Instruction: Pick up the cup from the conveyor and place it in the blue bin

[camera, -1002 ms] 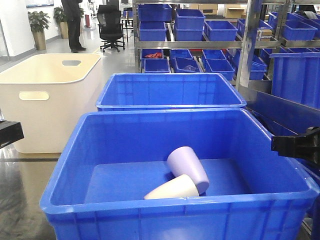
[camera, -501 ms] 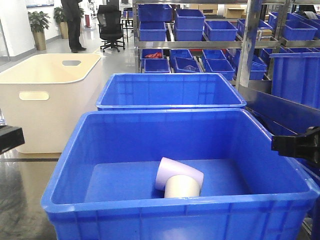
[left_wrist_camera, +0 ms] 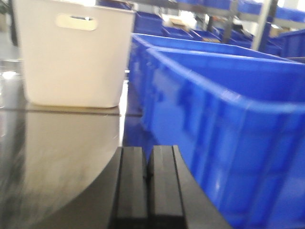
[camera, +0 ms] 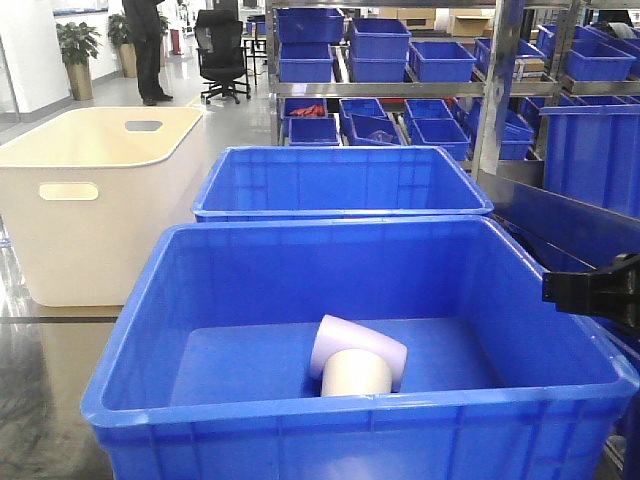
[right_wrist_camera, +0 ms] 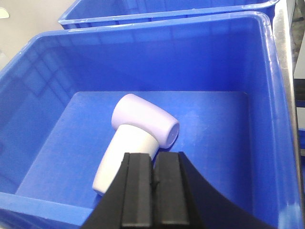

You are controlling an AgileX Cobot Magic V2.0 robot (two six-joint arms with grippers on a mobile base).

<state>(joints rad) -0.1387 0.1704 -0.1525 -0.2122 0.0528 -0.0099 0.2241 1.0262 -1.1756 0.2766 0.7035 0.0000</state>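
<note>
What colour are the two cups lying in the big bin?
One lavender cup, one cream cup; clearest in the right wrist view.

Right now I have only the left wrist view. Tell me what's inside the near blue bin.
Observer: Two cups lie on the floor of the blue bin: a lavender cup and a cream cup.
Operator: Describe how they lie.
Observer: Both are on their sides and touching, the cream cup's end against the lavender cup's side.
Operator: Report the right claw.
Observer: The right claw is shut and holds nothing, facing down into the bin.
</note>
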